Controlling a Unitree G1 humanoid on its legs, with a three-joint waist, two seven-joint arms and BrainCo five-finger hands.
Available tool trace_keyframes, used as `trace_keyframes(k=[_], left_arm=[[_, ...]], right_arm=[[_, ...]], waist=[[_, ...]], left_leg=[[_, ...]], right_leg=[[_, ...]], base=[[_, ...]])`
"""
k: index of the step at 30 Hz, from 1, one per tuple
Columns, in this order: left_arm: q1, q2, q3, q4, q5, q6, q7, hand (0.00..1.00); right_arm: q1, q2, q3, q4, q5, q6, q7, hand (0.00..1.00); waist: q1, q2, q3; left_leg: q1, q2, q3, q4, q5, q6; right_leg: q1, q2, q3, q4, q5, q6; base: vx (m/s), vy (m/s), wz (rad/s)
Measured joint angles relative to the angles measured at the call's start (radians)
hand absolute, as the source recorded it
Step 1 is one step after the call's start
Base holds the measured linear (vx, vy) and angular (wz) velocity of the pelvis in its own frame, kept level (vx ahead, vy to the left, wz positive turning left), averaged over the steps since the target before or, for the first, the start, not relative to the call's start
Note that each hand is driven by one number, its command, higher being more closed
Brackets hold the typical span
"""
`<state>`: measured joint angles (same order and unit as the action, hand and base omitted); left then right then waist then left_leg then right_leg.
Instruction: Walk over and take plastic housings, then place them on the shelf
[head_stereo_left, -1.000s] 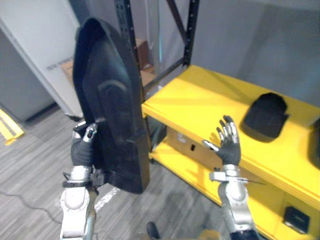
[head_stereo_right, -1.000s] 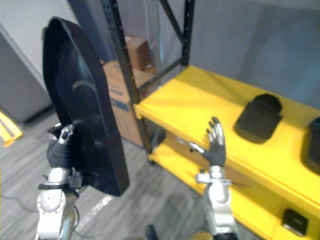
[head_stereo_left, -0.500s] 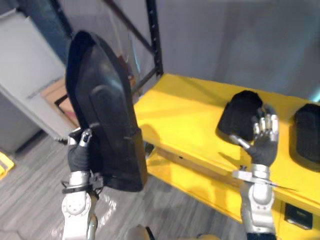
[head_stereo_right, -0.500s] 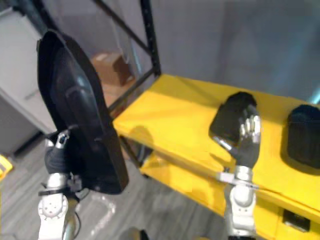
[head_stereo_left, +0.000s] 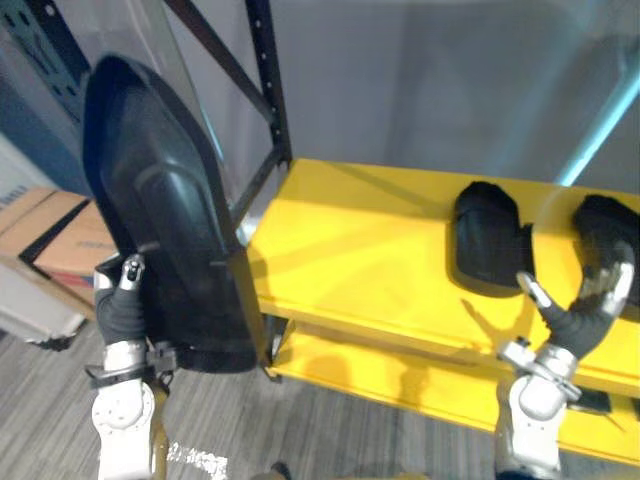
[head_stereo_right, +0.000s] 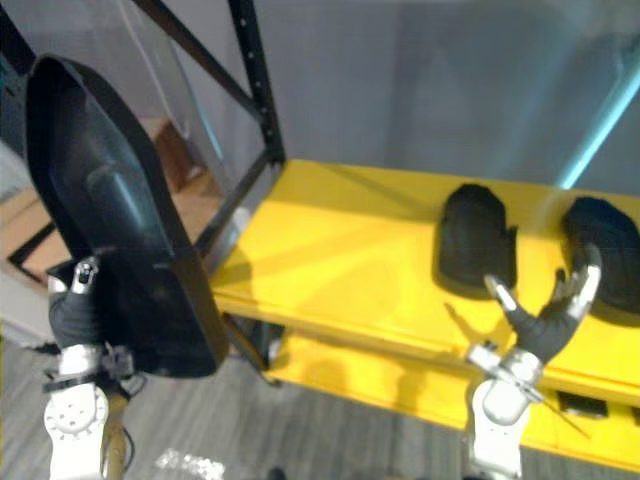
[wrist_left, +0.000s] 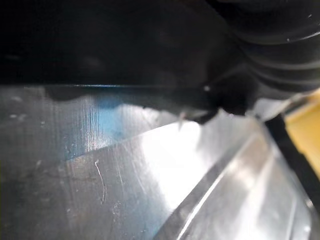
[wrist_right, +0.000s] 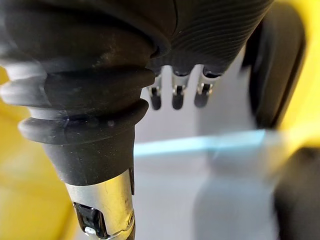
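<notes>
My left hand (head_stereo_left: 118, 308) is at the lower left, its thumb pressed on a large black plastic housing (head_stereo_left: 165, 220) that it holds upright in the air, left of the shelf; the housing's dark surface (wrist_left: 100, 40) also shows close up in the left wrist view. Two smaller black housings (head_stereo_left: 487, 235) (head_stereo_left: 610, 232) lie side by side on the yellow shelf (head_stereo_left: 350, 250). My right hand (head_stereo_left: 585, 305) hovers open at the shelf's front edge, just before those two, holding nothing. Its fingers (wrist_right: 175, 97) hang relaxed in the right wrist view.
A black shelf upright (head_stereo_left: 265, 100) with a diagonal brace stands at the shelf's left end, close to the held housing. Cardboard boxes (head_stereo_left: 50, 235) sit on the floor at the left. A lower yellow shelf (head_stereo_left: 400, 370) runs beneath. A grey wall stands behind.
The camera has swung right, so the shelf lies squarer ahead. My right hand has moved toward the shelf's front edge near the right housing. My left hand still holds the big housing.
</notes>
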<state>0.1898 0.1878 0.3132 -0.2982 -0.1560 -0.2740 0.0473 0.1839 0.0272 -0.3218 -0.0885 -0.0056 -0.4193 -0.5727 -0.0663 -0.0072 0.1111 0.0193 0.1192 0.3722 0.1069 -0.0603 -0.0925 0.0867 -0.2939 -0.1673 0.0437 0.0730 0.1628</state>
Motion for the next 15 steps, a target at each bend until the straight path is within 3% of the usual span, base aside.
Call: trace_keyframes(k=[4,6,9,13,15], left_arm=[[0.002,-0.001,0.021,0.000,-0.003,0.066,-0.022,1.00],[0.006,-0.002,0.032,0.001,-0.007,0.091,-0.034,1.00],[0.003,0.000,0.033,0.001,-0.047,0.114,-0.063,1.00],[-0.077,0.013,0.028,0.030,-0.089,0.156,-0.077,1.00],[-0.149,0.073,0.011,0.093,-0.103,0.197,-0.077,1.00]], right_arm=[[0.071,0.030,-0.167,0.160,-0.056,0.097,-0.127,0.00],[0.092,0.028,-0.254,0.248,-0.044,0.126,-0.152,0.00],[0.133,0.024,-0.323,0.372,-0.028,0.145,-0.157,0.00],[0.165,0.026,-0.356,0.499,0.012,0.146,-0.142,0.00],[0.166,0.029,-0.356,0.575,0.067,0.160,-0.085,0.00]], waist=[[-0.009,-0.007,-0.024],[-0.012,0.018,-0.026],[-0.018,0.058,-0.049],[-0.019,0.078,-0.065],[-0.017,0.082,-0.068]], left_leg=[[0.022,-0.003,0.039,-0.031,0.000,-0.004],[0.038,0.003,0.055,-0.044,0.004,-0.010],[0.072,0.017,0.079,-0.085,0.019,-0.029],[0.103,0.031,0.106,-0.128,0.028,-0.041],[0.117,0.031,0.123,-0.153,0.036,-0.054]], right_leg=[[0.001,0.004,-0.028,-0.037,0.014,0.003],[0.001,0.011,-0.029,-0.041,0.014,0.003],[0.005,0.032,-0.030,-0.043,0.014,0.003],[0.021,0.046,-0.055,-0.058,0.014,0.002],[0.021,0.051,-0.059,-0.065,0.004,-0.007]], base=[[0.04,0.010,-0.31],[0.02,-0.036,-0.18],[0.00,-0.055,-0.22],[-0.04,-0.059,-0.12],[-0.08,-0.048,-0.18]])
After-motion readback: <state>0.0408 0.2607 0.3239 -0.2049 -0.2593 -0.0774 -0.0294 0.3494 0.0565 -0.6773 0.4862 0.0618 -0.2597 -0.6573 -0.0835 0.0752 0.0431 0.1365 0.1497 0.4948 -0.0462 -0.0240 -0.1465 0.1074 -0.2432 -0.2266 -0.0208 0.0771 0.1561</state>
